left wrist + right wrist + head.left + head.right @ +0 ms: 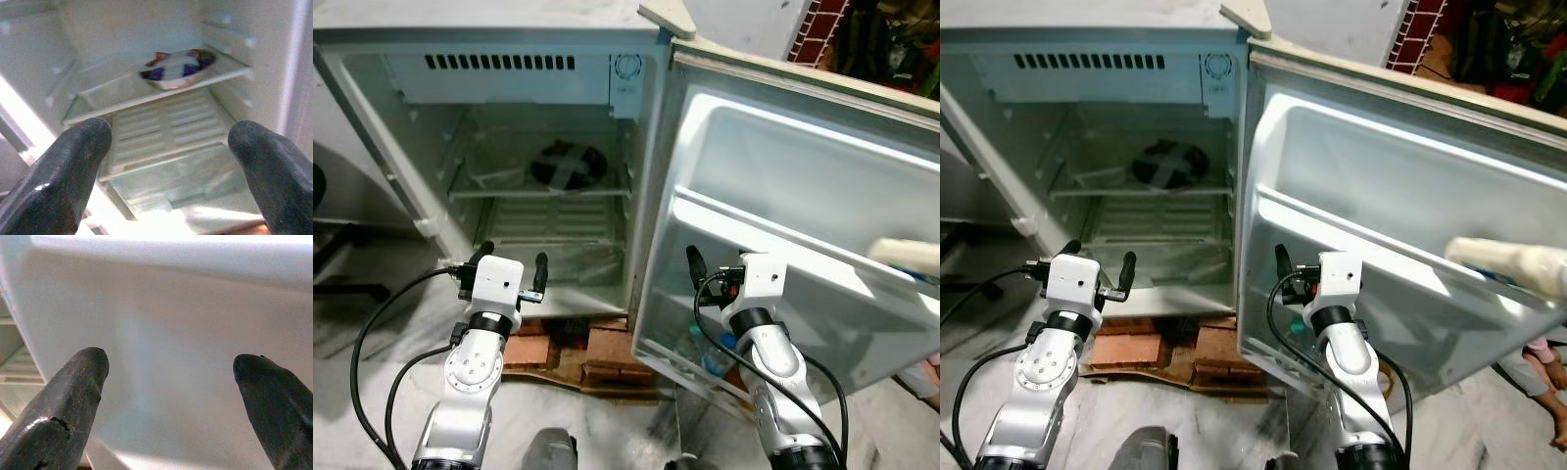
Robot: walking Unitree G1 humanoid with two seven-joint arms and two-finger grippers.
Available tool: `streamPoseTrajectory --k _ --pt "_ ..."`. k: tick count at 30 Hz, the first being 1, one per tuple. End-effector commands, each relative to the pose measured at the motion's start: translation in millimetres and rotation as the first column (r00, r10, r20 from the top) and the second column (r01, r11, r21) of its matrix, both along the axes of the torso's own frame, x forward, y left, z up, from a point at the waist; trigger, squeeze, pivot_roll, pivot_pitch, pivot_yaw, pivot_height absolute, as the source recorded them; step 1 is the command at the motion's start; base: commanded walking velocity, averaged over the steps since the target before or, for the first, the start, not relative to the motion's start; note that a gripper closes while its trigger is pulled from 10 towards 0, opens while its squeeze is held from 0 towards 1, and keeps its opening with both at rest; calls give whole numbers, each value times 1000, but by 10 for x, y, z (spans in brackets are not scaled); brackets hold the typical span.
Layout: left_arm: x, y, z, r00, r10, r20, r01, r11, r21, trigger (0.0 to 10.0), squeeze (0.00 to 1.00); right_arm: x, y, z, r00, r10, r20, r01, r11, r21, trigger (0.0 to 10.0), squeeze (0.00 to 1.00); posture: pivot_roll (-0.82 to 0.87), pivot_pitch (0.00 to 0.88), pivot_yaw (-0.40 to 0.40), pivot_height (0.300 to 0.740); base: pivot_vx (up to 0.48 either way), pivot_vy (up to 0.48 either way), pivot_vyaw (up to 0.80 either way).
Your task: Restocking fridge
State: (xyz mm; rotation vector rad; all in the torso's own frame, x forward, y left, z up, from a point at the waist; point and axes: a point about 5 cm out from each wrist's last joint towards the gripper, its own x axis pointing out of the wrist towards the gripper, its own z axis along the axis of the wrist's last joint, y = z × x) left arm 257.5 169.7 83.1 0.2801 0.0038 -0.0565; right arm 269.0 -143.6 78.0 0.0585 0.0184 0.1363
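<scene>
You are standing in front of the open fridge (401, 176) with both grippers empty. The left gripper (512, 266) is raised near the fridge's lower opening, jaws spread wide with nothing between them. The right gripper (717, 269) faces the inner panel of the door (783, 166), which is swung out to the right; its jaws are parted as well.

On the glass shelf (480, 186) at the far middle sits a shallow bowl (568, 164) covered in film and crossed with tape. Treat it as slippery on top and likely to spill if tilted, so I would take it by the rim and keep it level.

In the bottom door rack (658, 354), near your right arm, lie what look like clear plastic bottles (705, 354) with a blue cap. They are probably light, smooth and prone to dent; grip across the body near the neck. A pale long object (906, 255) rests on the upper door rack at far right; I cannot tell what it is.
</scene>
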Motion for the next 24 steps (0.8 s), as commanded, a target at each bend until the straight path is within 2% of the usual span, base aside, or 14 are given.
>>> streamPoseTrajectory --k 1,4,17,24 --pt "-13 -52 8 1000 -17 -1 17 1000 11 10000 0 -25 -45 -9 1000 2 4 -2 1000 -18 10000 0 89 19 -25 740 0 -319 0" --pt "0 -40 -14 1000 -17 -8 17 1000 9 10000 0 -28 -10 11 999 32 22 -31 999 -40 10000 0 87 18 -24 740 0 -326 0" --pt "22 -47 -35 1000 -22 -16 22 1000 22 10000 0 -25 66 -16 995 99 -6 -99 995 -2 10000 0 85 13 -28 740 0 -382 0" --pt "25 -48 -41 1000 -19 -17 20 999 27 10000 0 -14 33 17 995 99 26 -98 995 -28 10000 0 87 14 -30 740 0 -392 120"
